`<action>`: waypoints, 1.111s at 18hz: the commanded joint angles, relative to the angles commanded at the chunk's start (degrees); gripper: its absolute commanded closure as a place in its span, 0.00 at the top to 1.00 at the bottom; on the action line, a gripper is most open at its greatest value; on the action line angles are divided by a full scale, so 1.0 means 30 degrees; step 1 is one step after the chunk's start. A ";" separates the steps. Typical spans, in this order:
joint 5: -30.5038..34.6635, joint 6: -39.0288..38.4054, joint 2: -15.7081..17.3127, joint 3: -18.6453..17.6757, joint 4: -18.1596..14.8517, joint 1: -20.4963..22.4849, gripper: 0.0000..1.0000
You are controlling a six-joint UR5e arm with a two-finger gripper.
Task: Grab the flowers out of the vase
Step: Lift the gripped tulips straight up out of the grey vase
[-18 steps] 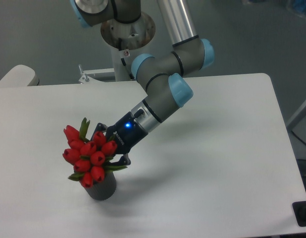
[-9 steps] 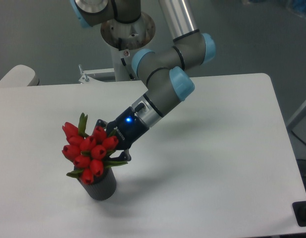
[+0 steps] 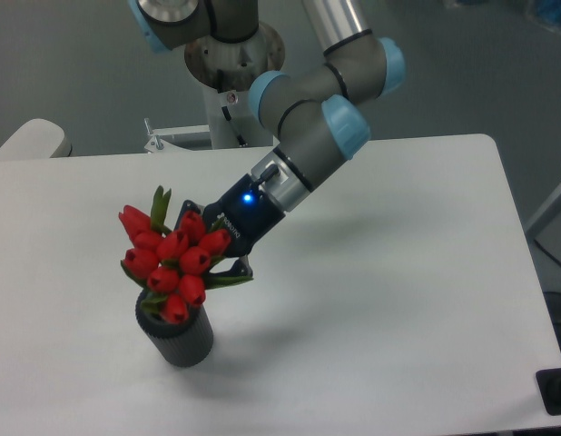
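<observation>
While the flowers (image 3: 174, 263), glossy red buds with green leaves, sit just above the ribbed dark grey vase (image 3: 178, 335), the hand (image 3: 219, 252) grips them from two o'clock, closed on the bunch, its arm slanting down over the white desk (image 3: 398, 272).

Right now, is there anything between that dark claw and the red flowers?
Nothing shows between them in the camera view: the gripper sits right against the back of the flowers, above the vase.
</observation>
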 joint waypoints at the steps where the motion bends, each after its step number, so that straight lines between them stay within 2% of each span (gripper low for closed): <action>1: -0.0029 -0.0321 0.0088 0.0117 0.0000 0.0059 0.28; 7: -0.0029 -0.1992 0.0556 0.1142 0.0000 0.0146 0.28; 20: -0.0029 -0.2726 0.2315 0.1700 -0.0117 0.1523 0.27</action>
